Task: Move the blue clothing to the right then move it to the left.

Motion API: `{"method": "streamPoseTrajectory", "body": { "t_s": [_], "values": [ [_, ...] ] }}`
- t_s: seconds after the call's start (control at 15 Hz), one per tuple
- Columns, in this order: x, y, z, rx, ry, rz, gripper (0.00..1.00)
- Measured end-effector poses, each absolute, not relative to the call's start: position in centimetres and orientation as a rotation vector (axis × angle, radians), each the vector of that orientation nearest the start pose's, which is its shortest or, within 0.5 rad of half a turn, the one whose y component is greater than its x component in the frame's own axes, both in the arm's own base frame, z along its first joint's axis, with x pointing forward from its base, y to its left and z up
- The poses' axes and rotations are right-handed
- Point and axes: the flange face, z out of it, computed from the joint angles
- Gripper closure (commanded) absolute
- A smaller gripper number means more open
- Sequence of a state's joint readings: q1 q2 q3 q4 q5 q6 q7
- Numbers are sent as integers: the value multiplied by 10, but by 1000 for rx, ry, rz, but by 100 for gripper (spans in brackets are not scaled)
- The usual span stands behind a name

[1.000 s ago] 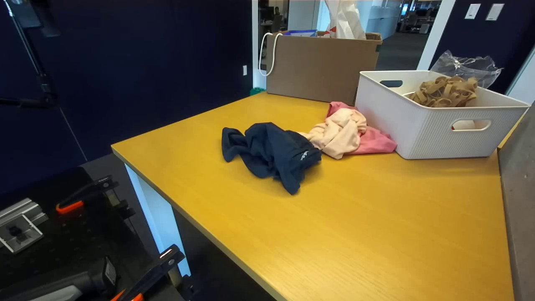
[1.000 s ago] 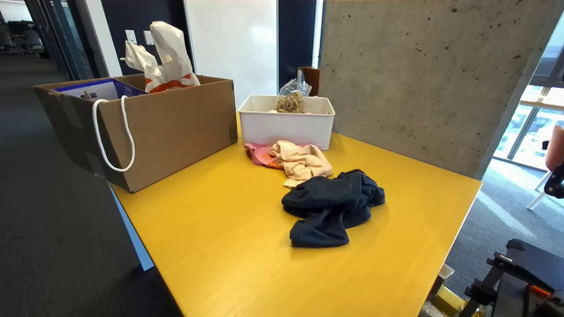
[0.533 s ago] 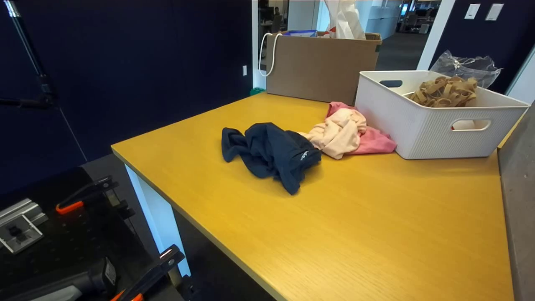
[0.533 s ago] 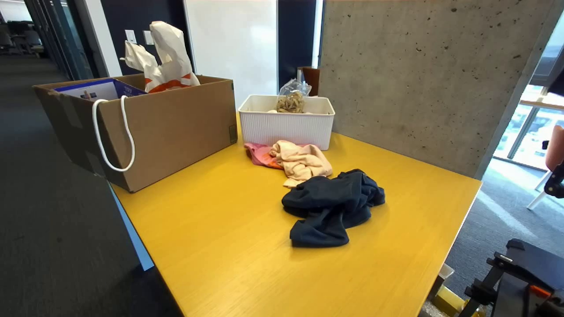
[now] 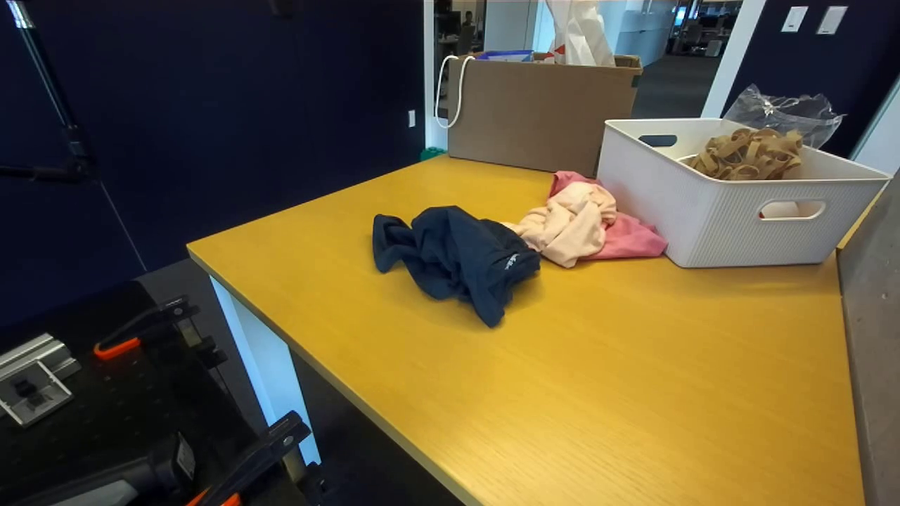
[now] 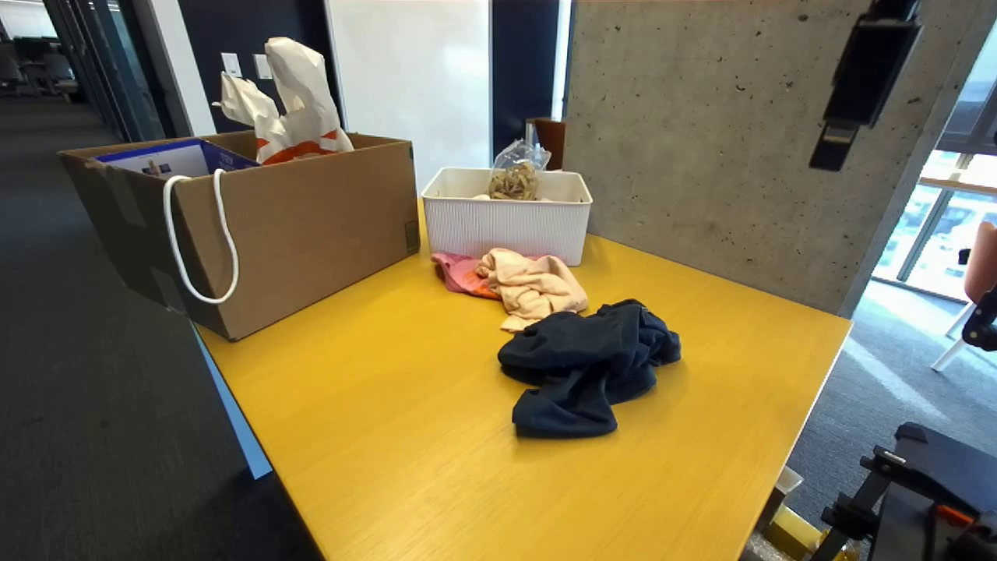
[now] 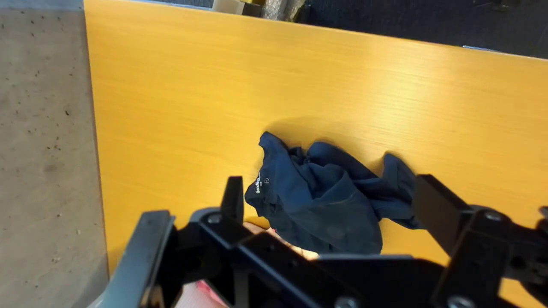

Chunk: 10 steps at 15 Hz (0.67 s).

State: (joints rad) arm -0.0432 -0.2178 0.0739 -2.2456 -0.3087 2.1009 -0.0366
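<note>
The table [image 5: 633, 393] carries blue clothing [image 5: 453, 256], pale cloth [image 5: 573, 221], pink cloth [image 5: 633, 239], bin [image 5: 724, 232], carton [image 5: 541, 116].

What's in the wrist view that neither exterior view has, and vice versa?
Only the wrist view: both fingers of the open gripper together, with the gap between them.

Only the exterior views: cardboard box with a white bag sticking out, plus tan bands and a clear plastic bag at the white bin.

Shared: blue clothing, peach cloth, pink cloth, table, concrete wall. The pale sliver low in the wrist view is probably the bin.
</note>
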Motion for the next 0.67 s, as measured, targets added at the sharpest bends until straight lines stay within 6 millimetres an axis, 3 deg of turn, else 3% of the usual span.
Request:
{"method": "streamPoseTrajectory", "body": {
  "t_s": [0.13, 0.27, 0.4, 0.67],
  "values": [
    [519, -19, 441, -3378, -467, -100, 0],
    [547, -24, 419, -3356, -561, -77, 0],
    [572, -18, 396, -3335, -650, -35, 0],
    [613, 20, 345, -3269, -856, 54, 0]
  ]
}}
